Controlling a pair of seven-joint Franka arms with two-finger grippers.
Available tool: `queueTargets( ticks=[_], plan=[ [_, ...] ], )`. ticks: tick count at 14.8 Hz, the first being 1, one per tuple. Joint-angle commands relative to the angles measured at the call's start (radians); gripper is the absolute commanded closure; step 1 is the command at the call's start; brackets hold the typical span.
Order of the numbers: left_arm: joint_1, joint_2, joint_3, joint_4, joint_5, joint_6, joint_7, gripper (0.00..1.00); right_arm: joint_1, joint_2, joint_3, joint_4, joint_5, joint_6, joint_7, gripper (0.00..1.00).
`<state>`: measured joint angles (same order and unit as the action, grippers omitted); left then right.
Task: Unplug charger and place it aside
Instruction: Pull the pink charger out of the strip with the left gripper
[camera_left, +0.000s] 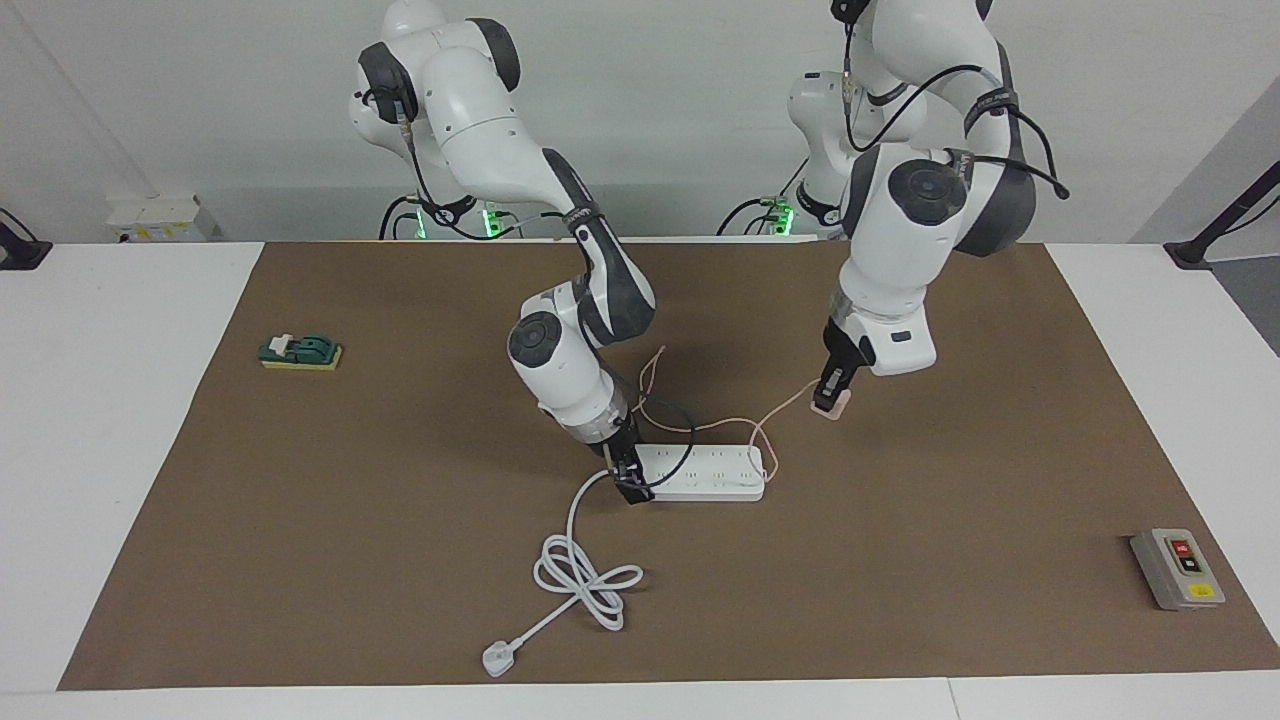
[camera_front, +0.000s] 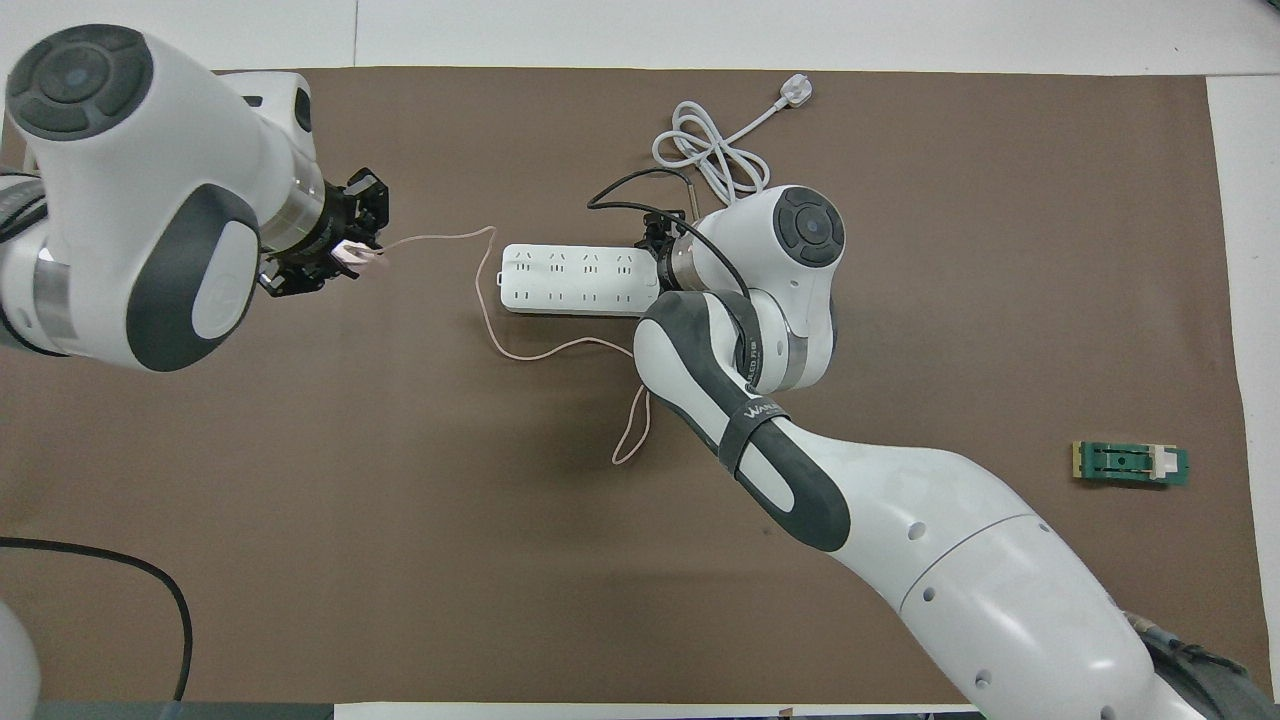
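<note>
Over the brown mat toward the left arm's end of the counter, the left gripper (camera_left: 833, 397) points down with its jaws pinching the charger (camera_left: 830, 406) — a small pale pink cube, out of the strip and well clear of the mat. From the cube the thin pink cable (camera_left: 770, 415) runs back toward the strip, loops past its near end and trails in loose curves across the mat on the side nearer the robots; in the overhead view the same cable (camera_front: 520, 350) bends round the strip's end and finishes in a long loop beside the right arm. Mid-counter lies the white strip (camera_left: 705, 472), flat, sockets up, all of them bare. At its end toward the right arm, the right gripper (camera_left: 630, 480) is down on the strip, jaws pressed to that end — whether they clamp it or only bear on it cannot be told. The strip's thick white cord (camera_left: 580, 570) leaves that same end, coils in a loose knot farther from the robots and ends in a white plug (camera_left: 497, 658) near the mat's edge. Well apart: a green block (camera_left: 300, 351) toward the right arm's end, a grey switch box (camera_left: 1177, 568) toward the left arm's end.
</note>
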<state>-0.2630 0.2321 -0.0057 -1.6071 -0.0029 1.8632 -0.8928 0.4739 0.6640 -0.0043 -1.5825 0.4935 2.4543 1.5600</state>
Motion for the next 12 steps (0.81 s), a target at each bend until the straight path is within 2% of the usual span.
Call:
queueTargets(
  ticks=[1,6,8,10,12],
  plan=[
    [0.086,-0.049,-0.008,-0.063,-0.023,-0.025,0.315,1.0,-0.003,0.052,0.003,0.024,0.014,0.04,-0.064,0.0],
    [0.266,-0.115,-0.007,-0.158,-0.095,-0.041,0.803,1.0,-0.009,0.034,0.001,0.026,0.014,0.005,-0.064,0.0],
    [0.347,-0.204,-0.007,-0.337,-0.158,-0.027,1.112,1.0,-0.011,0.014,-0.003,0.024,0.016,-0.015,-0.061,0.0],
    [0.412,-0.262,-0.005,-0.434,-0.227,-0.025,1.32,1.0,-0.023,-0.003,-0.008,0.024,0.014,-0.041,-0.063,0.0],
    [0.435,-0.307,-0.005,-0.509,-0.261,-0.024,1.379,1.0,-0.027,-0.009,-0.008,0.024,0.014,-0.043,-0.064,0.0]
  ],
)
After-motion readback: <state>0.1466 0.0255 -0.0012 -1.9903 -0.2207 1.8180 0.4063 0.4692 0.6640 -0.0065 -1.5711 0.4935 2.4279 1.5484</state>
